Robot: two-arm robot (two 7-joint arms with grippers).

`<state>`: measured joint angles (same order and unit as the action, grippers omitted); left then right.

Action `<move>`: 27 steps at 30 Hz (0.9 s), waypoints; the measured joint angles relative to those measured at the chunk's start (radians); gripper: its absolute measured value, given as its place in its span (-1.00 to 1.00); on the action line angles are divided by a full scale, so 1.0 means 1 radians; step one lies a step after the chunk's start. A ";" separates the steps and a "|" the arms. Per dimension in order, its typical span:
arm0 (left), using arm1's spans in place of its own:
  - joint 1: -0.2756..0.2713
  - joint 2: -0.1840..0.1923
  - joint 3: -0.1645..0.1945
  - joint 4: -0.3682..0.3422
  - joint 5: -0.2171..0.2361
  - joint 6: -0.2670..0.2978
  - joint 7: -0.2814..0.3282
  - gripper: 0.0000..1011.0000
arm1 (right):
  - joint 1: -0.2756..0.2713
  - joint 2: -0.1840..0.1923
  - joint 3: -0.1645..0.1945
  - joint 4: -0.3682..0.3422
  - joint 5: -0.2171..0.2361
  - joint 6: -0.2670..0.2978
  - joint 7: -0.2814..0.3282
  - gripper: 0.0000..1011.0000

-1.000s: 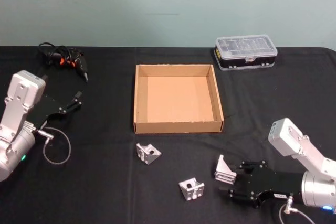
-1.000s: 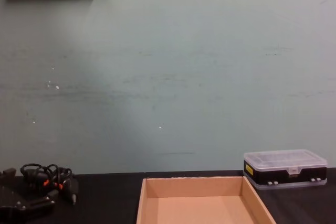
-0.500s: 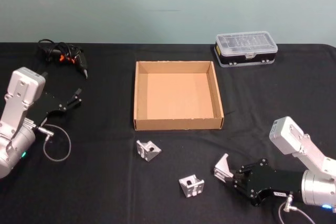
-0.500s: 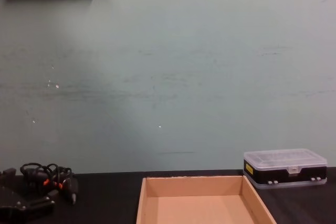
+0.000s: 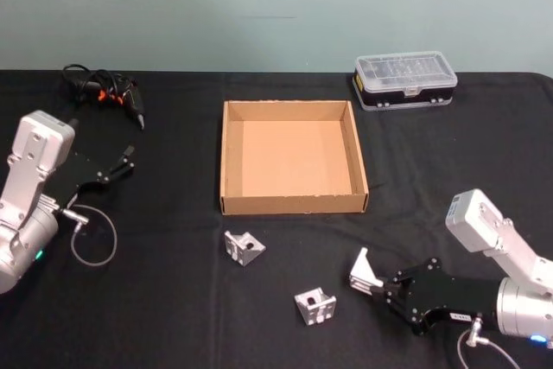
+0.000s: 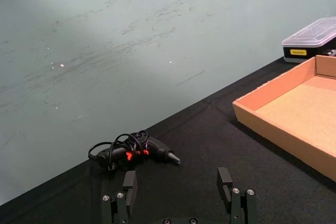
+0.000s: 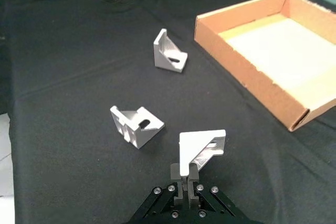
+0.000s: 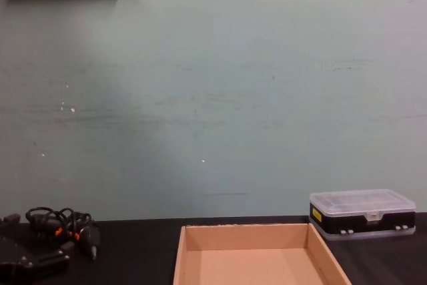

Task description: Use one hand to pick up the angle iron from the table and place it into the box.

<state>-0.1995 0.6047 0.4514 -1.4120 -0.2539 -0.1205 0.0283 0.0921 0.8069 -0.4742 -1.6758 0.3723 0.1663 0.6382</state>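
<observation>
The right gripper (image 5: 378, 283) is seen low over the table (image 5: 173, 317) near its front edge, toward the front right corner, and its fingers are closed tightly on one flange of an angle iron (image 5: 364, 271). In the right wrist view the same clamp (image 7: 185, 176) is shown with the silver angle iron (image 7: 200, 146) pinched by its lower edge and standing up from the fingertips; whether the piece touches the table cannot be told. The box (image 5: 225, 162) is set at the middle of the table, well apart from the held piece, and nothing is seen inside it; its near wall (image 7: 247, 77) is visible from the right wrist. A second angle iron (image 5: 244, 248) is lying just in front of the box's front left corner, and a third angle iron (image 5: 315, 308) is lying near the front edge, close beside the held one. The left gripper (image 5: 118, 167) is held near the left edge with its fingers (image 6: 224, 181) spread apart and nothing between them. A black case (image 5: 404, 82) is placed near the back edge, and a corded tool (image 5: 104, 92) toward the back left corner.
</observation>
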 joint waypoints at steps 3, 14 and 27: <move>0.000 0.000 0.000 0.000 0.000 0.000 0.000 0.98 | -0.012 0.007 0.018 -0.026 0.011 -0.004 -0.014 -0.89; 0.000 0.000 0.000 0.000 0.000 0.000 0.000 0.98 | -0.014 -0.012 0.103 -0.116 0.028 0.026 -0.117 -0.89; 0.000 0.000 0.000 0.000 0.000 0.000 0.000 0.98 | 0.160 -0.179 0.058 0.004 -0.021 0.107 -0.176 -0.89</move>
<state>-0.1995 0.6046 0.4514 -1.4120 -0.2539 -0.1205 0.0283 0.2518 0.6274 -0.4163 -1.6715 0.3517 0.2734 0.4622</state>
